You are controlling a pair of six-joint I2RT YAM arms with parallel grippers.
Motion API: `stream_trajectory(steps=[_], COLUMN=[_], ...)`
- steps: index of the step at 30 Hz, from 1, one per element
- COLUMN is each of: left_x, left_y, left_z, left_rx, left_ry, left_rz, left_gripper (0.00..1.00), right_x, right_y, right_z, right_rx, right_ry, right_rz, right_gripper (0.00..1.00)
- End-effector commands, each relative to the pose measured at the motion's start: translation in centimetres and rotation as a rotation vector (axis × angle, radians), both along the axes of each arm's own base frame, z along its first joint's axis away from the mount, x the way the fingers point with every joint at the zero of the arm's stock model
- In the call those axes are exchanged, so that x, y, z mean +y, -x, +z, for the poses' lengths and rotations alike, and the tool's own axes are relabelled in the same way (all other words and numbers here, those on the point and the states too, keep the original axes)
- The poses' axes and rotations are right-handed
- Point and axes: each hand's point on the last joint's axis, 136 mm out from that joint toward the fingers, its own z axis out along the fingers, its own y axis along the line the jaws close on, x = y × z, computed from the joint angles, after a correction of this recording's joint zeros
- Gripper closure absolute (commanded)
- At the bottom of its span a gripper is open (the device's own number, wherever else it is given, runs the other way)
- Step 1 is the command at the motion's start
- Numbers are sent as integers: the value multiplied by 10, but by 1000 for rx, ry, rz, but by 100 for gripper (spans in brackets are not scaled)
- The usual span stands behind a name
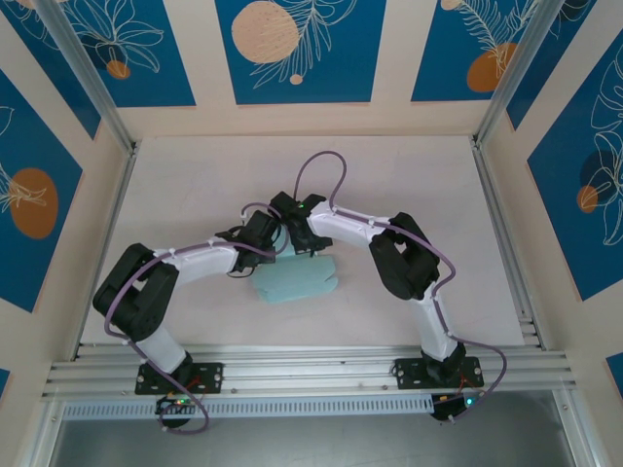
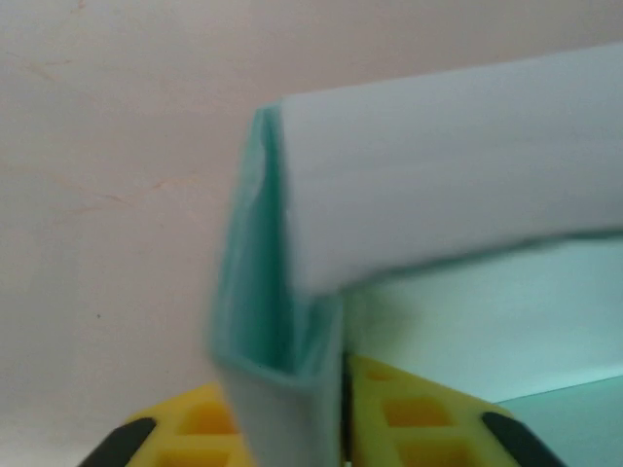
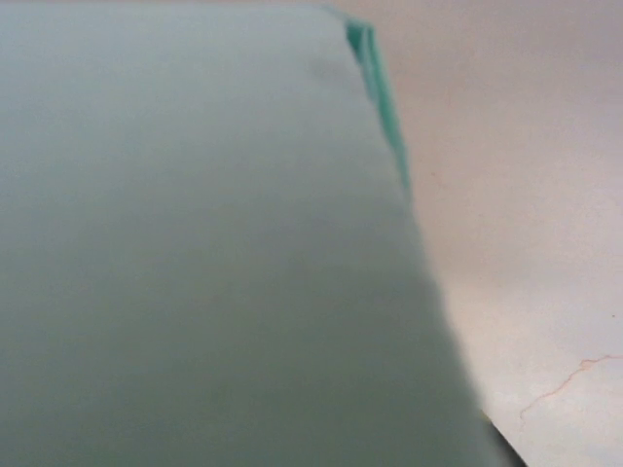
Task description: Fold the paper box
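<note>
Seen from above, starting at 7 o'clock of the tabletop (image 1: pixel 195 165): the left arm (image 1: pixel 195 261), bent at the elbow and stretched toward the middle. At its end, the left fingers (image 1: pixel 265 249), set on the 11 o'clock corner of the paper box (image 1: pixel 302 282). From the left wrist camera, slightly open around the card: one yellow finger at 7 o'clock and one at 5 o'clock of the picture, with a folded, upright edge of the box loosely between them. Above that edge, a wide pale flap reaching in from 3 o'clock, too blurred for more detail.

Paper box itself: pale light-blue card, lying on the tabletop close to the middle, a little toward 6 o'clock, between the two arms. Partly folded, not flat; exact form hard to tell from above. Far edge under both sets of fingers.

Just to the right of the left ones, the right fingers (image 1: pixel 306 245), pointing down at the 12 o'clock edge of the box, near the left fingers but apart from them. Cannot tell how far open, or whether holding anything. From the right wrist camera, a blurred sheet of the blue card very close to the lens, from 9 o'clock past the middle, and bare tabletop at 3 o'clock.

Last, the right arm (image 1: pixel 409 263), folded back from the middle to its base at 5 o'clock.
</note>
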Motion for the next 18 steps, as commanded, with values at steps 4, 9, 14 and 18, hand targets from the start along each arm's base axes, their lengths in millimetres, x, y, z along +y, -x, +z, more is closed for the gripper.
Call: stream_trajectory(steps=[4, 9, 14, 18], left_x=[9, 11, 9, 9], left_y=[13, 17, 20, 16], left_z=[21, 33, 23, 13], left_rx=[2, -24, 0, 13], left_ry=[8, 34, 40, 18], left_rz=[-26, -25, -28, -20], left_gripper=[67, 65, 64, 67], right_x=[-29, -20, -16, -14], right_y=[19, 19, 20, 21], right_z=[-9, -8, -6, -7], right_rx=[44, 62, 66, 73], right_ry=[169, 127, 111, 101], right_rz=[35, 46, 51, 53], right_gripper=[100, 100, 100, 100])
